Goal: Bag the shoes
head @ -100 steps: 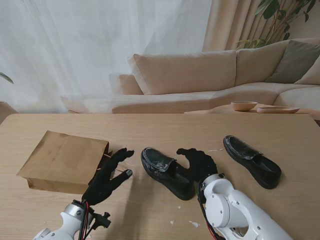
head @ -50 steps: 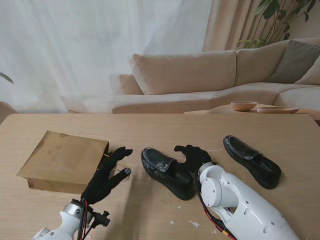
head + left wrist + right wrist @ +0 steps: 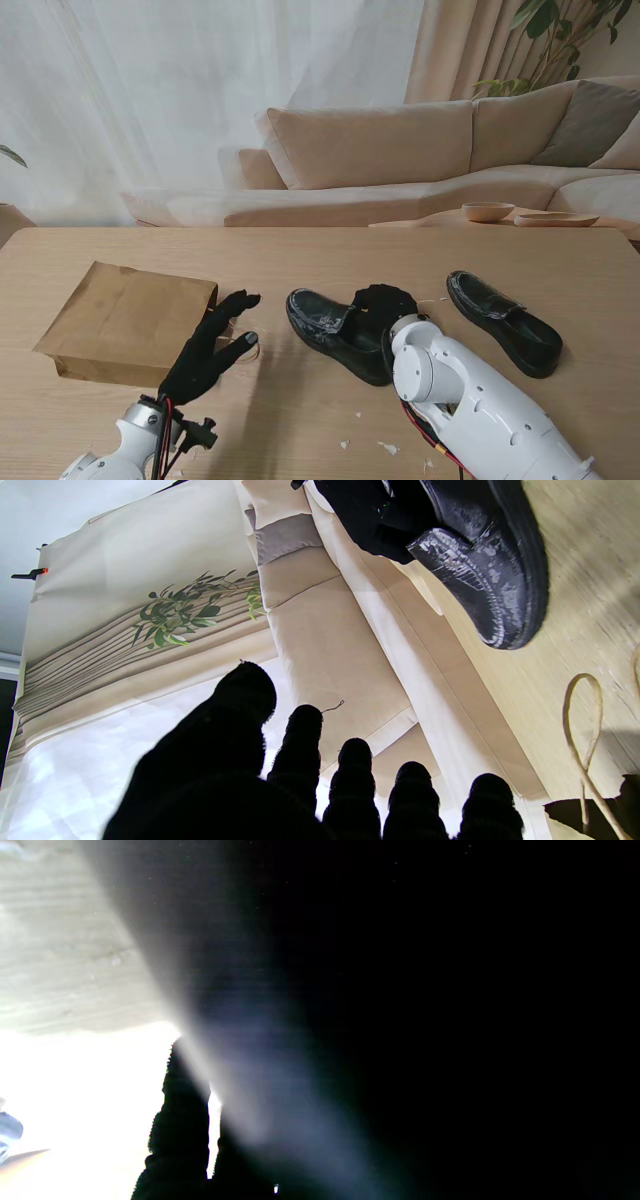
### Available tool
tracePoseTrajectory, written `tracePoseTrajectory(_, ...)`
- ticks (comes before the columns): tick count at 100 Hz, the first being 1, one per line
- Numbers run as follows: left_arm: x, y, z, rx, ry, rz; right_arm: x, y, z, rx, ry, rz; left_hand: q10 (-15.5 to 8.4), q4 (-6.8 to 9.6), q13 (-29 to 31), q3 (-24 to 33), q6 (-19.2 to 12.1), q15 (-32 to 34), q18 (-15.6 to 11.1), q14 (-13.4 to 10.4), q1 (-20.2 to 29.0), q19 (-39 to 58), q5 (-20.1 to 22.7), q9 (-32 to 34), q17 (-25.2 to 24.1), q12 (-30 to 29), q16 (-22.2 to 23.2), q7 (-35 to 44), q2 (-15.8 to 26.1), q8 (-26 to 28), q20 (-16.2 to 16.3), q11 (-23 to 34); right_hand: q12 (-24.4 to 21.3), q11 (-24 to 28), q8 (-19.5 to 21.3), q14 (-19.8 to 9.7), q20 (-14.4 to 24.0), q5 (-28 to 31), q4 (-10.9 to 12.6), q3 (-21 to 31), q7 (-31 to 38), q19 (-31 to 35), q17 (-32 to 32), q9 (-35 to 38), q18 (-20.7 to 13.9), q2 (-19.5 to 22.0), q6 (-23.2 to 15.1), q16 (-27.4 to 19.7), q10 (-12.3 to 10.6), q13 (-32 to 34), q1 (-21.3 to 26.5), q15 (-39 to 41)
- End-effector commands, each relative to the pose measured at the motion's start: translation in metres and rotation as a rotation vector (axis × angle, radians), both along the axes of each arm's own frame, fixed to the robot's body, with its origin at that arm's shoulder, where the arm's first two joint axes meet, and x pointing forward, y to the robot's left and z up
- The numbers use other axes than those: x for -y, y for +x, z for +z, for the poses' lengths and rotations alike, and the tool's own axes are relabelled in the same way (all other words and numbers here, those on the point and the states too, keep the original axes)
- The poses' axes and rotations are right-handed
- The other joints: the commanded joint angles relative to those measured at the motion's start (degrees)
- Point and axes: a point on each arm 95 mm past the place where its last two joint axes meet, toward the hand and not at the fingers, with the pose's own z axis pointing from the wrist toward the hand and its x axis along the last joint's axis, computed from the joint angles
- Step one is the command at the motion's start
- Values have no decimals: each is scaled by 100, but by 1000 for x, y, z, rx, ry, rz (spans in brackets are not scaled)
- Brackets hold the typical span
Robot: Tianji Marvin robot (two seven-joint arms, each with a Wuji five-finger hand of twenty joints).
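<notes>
A brown paper bag [image 3: 125,318] lies flat on the left of the table, its mouth toward the middle. My left hand [image 3: 212,345] is open beside that mouth, fingers spread, holding nothing. In the left wrist view the bag's string handle [image 3: 580,730] lies on the wood. One black shoe [image 3: 325,328] lies in the middle, toe toward the bag. My right hand [image 3: 384,303] is curled over its heel end, shut on it. The left wrist view shows that shoe's toe [image 3: 492,580] with the gloved hand behind it. The second black shoe [image 3: 503,322] lies to the right, untouched. The right wrist view is almost all dark.
Small white scraps [image 3: 386,447] lie on the table near my right arm. Beyond the far table edge stand a beige sofa [image 3: 420,160] and a low table with wooden bowls [image 3: 488,211]. White curtains hang behind.
My right hand moved farther from me and closed over the middle shoe's heel; the shoe shifted slightly. My left hand stayed about where it was, still open.
</notes>
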Motion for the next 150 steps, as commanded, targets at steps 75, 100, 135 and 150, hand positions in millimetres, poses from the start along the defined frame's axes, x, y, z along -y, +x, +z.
tracePoseTrajectory(75,2,-2,-2,-6,-1,-17,37,-58,27,82,54,-267,-133,-51,-68,104,-80,-36,-211,-142,48,-33,-11,-49,-29,70,59,85,9,48,101,80,531,822,1823,127,-54,265,442,622,1509,602,-9,2,29,451,411,227,318,213,674,387)
tracePoseTrajectory(100,4,-1,-3,-10,7,-20,65,-73,37,122,38,-399,-128,-52,-67,103,-93,-35,-214,-148,48,-36,-20,-47,-28,70,58,86,6,50,101,81,553,798,1846,142,-31,277,435,569,1468,623,-28,-3,47,457,386,222,322,197,704,378)
tracePoseTrajectory(135,7,1,-5,-14,17,-21,95,-71,37,138,-14,-506,-132,-51,-67,103,-102,-40,-213,-143,47,-39,-30,-46,-27,70,49,88,6,51,100,79,584,757,1895,100,26,236,412,420,1388,652,-118,-250,4,550,239,215,307,-22,696,345)
tracePoseTrajectory(150,9,2,-6,-16,23,-20,104,-74,36,143,-34,-541,-140,-52,-67,105,-118,-38,-219,-149,40,-39,-37,-47,-26,70,50,91,7,53,101,79,593,797,1916,38,73,249,413,401,1345,641,-220,-622,-61,535,226,211,349,-317,719,334)
